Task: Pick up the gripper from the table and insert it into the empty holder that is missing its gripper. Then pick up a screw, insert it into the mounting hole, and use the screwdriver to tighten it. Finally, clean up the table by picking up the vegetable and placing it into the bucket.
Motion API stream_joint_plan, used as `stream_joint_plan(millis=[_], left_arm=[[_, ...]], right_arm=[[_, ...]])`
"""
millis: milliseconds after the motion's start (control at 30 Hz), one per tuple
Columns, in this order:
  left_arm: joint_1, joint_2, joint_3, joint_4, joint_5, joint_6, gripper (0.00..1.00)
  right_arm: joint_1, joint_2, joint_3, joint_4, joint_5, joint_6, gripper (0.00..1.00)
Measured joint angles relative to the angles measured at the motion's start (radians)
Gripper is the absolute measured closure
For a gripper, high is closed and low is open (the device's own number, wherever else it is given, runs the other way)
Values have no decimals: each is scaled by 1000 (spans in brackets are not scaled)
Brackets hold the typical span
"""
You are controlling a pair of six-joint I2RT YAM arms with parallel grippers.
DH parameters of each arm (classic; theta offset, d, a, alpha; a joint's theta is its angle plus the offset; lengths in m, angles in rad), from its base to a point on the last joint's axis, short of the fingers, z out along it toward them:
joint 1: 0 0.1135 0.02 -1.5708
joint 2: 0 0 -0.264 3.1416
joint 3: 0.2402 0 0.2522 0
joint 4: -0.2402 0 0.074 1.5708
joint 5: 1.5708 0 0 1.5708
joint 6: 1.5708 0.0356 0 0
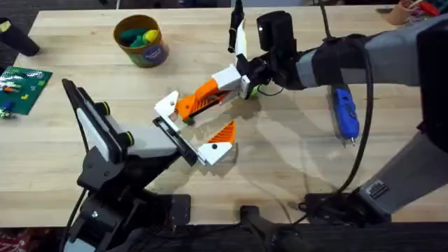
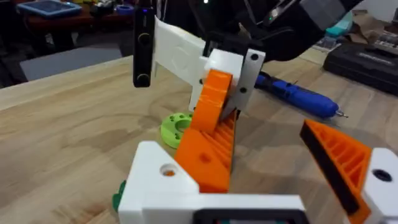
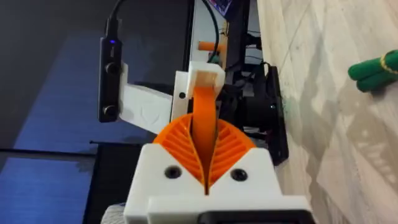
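Observation:
The gripper (image 1: pixel 198 99), an orange wedge on a white base block, hangs just above the table with its base at one end of the holder (image 1: pixel 173 134), the white block with a black crossbar on my left arm. My right gripper (image 1: pixel 235 81) is shut on the wedge's thin end (image 3: pixel 204 118). My left gripper (image 1: pixel 204 120) stands open, its one mounted orange finger (image 2: pixel 339 155) well apart from the held piece (image 2: pixel 208 134). The blue screwdriver (image 1: pixel 345 114) lies at the right. The bucket (image 1: pixel 142 42) stands at the back left. A green vegetable (image 3: pixel 373 70) lies on the table. No loose screw can be made out.
A lime-green round disc (image 2: pixel 176 127) lies on the table under my right gripper's wrist. The bucket holds green and yellow pieces. A green board (image 1: pixel 22 87) sits at the left edge. My right arm (image 1: pixel 364 56) reaches in from the right across the table's back half.

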Motion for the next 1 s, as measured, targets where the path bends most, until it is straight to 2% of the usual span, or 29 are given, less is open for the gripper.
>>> stream_joint_plan(millis=[1000], left_arm=[[0, 19, 0, -2, 0, -14, 15]], right_arm=[[0, 25, 1, 12, 0, -58, 985]])
